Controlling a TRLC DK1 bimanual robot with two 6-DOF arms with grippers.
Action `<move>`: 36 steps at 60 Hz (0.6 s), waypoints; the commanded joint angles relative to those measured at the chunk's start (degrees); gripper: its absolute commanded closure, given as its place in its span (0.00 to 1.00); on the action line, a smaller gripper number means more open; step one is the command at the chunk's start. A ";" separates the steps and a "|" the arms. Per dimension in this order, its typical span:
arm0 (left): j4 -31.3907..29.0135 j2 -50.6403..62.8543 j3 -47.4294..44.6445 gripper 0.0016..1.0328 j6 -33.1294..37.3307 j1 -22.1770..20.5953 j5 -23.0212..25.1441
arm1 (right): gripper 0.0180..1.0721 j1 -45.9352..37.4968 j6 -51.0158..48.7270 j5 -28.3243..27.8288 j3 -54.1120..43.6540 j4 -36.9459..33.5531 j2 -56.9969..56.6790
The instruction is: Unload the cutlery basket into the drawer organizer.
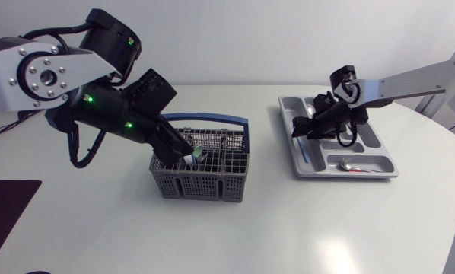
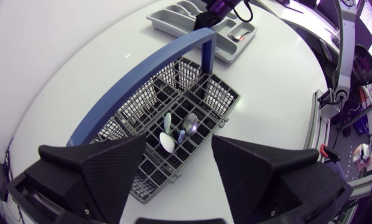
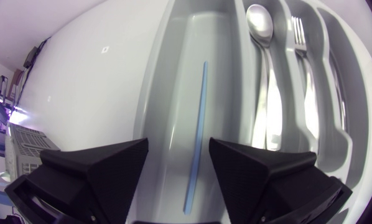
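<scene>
Partly done, by the look of it. Already lying in the light grey moulded plastic drawer organizer (image 3: 186,43), each in its own long compartment: a thin blue stick (image 3: 197,124), a shiny metal spoon (image 3: 260,37), a metal fork (image 3: 301,43).

Left to move, standing in one middle cell of the dark grey mesh cutlery basket (image 2: 217,93) with the blue arched handle: a steel round-bowled spoon (image 2: 190,123) and a couple of pale-handled pieces (image 2: 166,140), so likely several more trips.

At the left gripper (image 2: 178,142), fingers spread wide and empty, poised just above those pieces. At the right gripper (image 3: 178,143), likewise wide, holding nothing, low over the organizer with the blue stick below the gap. Basket and organizer well apart on the white table (image 1: 212,243).
</scene>
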 commanded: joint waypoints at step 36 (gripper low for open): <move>2.52 4.41 0.58 0.44 -1.83 -1.49 -0.51 | 0.08 0.49 -2.69 1.33 -13.33 -0.91 -16.81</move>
